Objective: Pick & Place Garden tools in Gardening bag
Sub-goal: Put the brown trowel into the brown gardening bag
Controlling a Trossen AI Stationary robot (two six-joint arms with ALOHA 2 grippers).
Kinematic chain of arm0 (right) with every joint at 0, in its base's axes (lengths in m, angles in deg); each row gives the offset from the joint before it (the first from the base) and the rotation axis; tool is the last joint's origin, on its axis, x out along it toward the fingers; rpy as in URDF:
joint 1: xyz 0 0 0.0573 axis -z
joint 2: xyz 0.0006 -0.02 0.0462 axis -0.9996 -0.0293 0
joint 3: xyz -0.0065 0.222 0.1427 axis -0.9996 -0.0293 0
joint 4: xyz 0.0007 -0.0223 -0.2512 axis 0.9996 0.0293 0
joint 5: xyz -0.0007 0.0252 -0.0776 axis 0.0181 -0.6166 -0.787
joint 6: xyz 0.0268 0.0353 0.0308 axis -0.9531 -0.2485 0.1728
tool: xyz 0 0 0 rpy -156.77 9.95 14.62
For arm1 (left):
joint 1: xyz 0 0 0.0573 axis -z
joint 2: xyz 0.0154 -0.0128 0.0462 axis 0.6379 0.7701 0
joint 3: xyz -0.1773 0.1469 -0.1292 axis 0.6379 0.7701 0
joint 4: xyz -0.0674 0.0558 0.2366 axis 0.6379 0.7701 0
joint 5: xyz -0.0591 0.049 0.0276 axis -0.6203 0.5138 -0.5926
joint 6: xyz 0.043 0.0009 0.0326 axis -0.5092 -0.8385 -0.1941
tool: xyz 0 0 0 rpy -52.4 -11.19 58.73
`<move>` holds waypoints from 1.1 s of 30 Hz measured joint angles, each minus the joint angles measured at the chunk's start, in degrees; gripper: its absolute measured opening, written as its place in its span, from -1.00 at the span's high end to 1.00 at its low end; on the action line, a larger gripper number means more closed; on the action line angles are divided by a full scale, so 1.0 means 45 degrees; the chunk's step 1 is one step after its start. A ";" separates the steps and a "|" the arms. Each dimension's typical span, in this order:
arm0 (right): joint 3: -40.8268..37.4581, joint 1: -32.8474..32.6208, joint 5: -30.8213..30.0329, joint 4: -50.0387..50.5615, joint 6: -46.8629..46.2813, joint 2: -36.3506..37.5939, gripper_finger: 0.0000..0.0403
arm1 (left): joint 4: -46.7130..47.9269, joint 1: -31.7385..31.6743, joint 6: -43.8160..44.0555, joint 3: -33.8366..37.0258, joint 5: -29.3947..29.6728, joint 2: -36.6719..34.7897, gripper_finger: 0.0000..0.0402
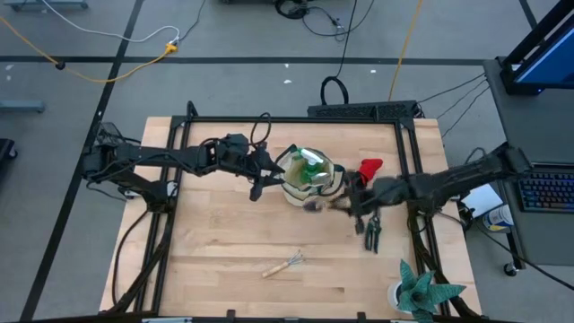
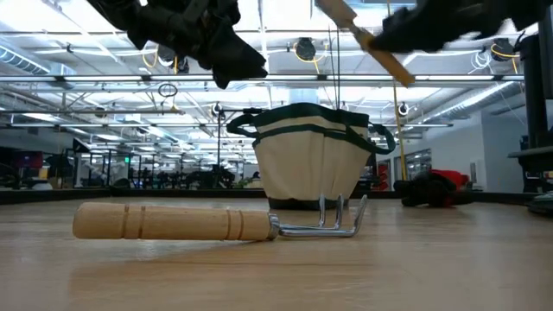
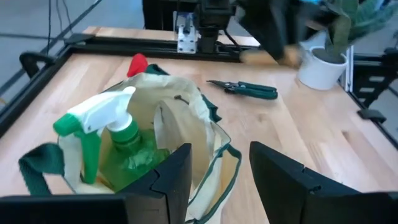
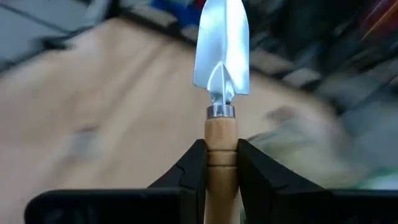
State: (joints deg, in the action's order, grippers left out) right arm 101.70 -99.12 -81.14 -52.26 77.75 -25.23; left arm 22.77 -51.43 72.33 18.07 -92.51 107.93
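Now carrying a trowel (image 4: pixel 221 74) pinched by its wooden handle in the right end effector (image 4: pixel 221 163), just beside the gardening bag (image 1: pixel 310 178), left end effector (image 3: pixel 219 171) spread at its rim; risks catching that rim and tipping the bag.

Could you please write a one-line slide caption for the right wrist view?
Right hand shut on a wooden-handled trowel, its blade pointing away from the camera.
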 joint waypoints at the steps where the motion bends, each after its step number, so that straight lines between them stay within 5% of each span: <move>1: 0.0002 0.0303 0.0073 -0.0562 0.0939 0.0125 0.73 | -0.0079 0.0028 -0.0115 0.0000 -0.0004 0.0000 0.16; 6: 0.0024 0.2224 0.3665 -0.2296 0.4388 -0.0245 0.73 | -0.0494 0.0078 0.0110 0.0000 0.0002 0.0000 0.16; 10: 0.0024 0.3725 0.5000 -0.2775 0.5848 -0.1102 0.73 | -0.0641 0.0116 0.0242 0.0000 0.0005 0.0000 0.16; 21: 0.0029 0.5582 0.4932 -0.3704 0.7711 -0.3445 0.73 | -0.1933 0.1003 0.0412 -0.0009 0.0330 0.1194 0.16; 33: 0.0034 0.5598 0.1956 -0.3152 1.0578 -0.3798 0.70 | -0.1736 0.1088 0.0983 0.0001 0.1728 0.2142 0.16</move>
State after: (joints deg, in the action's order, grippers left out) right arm 101.85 -73.93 -72.34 -66.44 125.35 -42.32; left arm 14.96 -46.54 76.75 18.07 -84.73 117.57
